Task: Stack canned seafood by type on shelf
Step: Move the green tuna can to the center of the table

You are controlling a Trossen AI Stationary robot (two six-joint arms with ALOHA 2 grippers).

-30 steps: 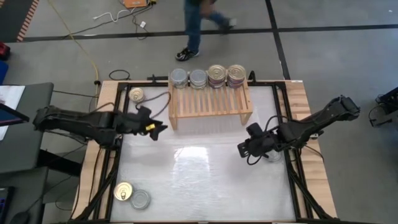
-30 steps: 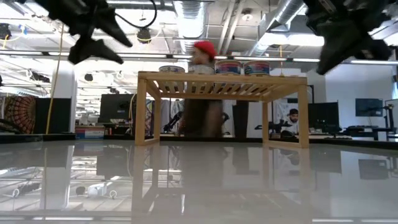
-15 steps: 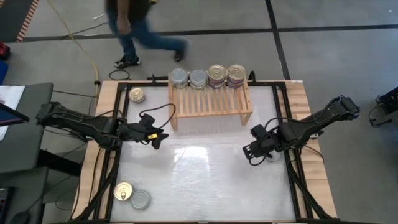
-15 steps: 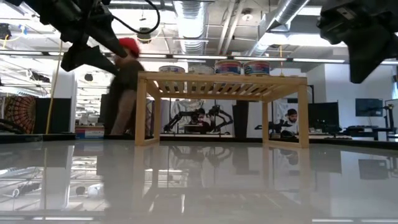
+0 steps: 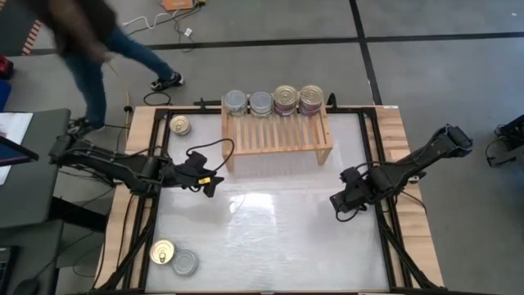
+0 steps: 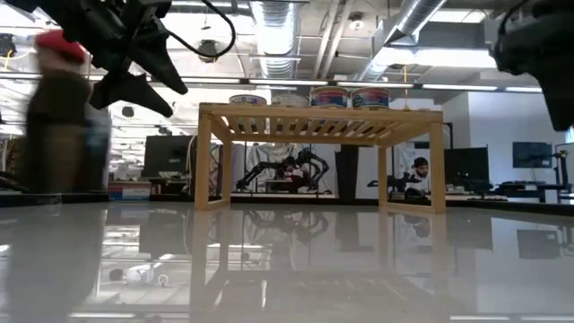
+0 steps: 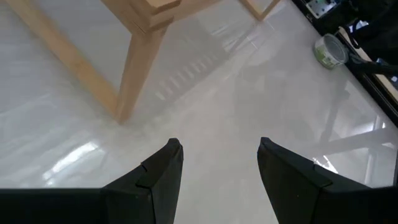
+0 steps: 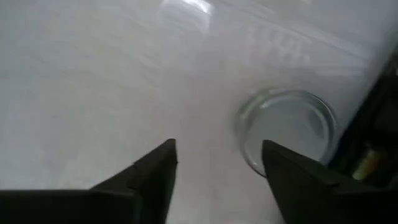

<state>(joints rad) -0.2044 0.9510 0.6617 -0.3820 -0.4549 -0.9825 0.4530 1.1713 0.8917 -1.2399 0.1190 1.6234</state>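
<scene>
Tins on the shelf: we count four tins (image 5: 274, 101) in a row along the far edge of the slatted top, two with plain silver tops on the left, two taller banded stacks on the right.
Shelf: the light-wood rack (image 5: 277, 136) stands at the far middle of the table (image 5: 270, 238).
Loose tins: we see one gold-lidded tin (image 5: 179, 125) on the table's far left edge, and a gold-lidded tin (image 5: 163, 252) touching a silver one (image 5: 186, 263) at the near left corner.
Right-side tin: a silver-topped tin (image 8: 287, 129) lies by the table's right rail, just ahead of the right gripper.
Right gripper: we see the right gripper (image 8: 219, 163) low over the table, fingers spread, holding nothing.
Left gripper: the left gripper (image 7: 219, 163) hangs near the shelf's left leg, fingers parted, empty.
Beyond: a person (image 5: 86, 45) walks past the table's far left.
</scene>
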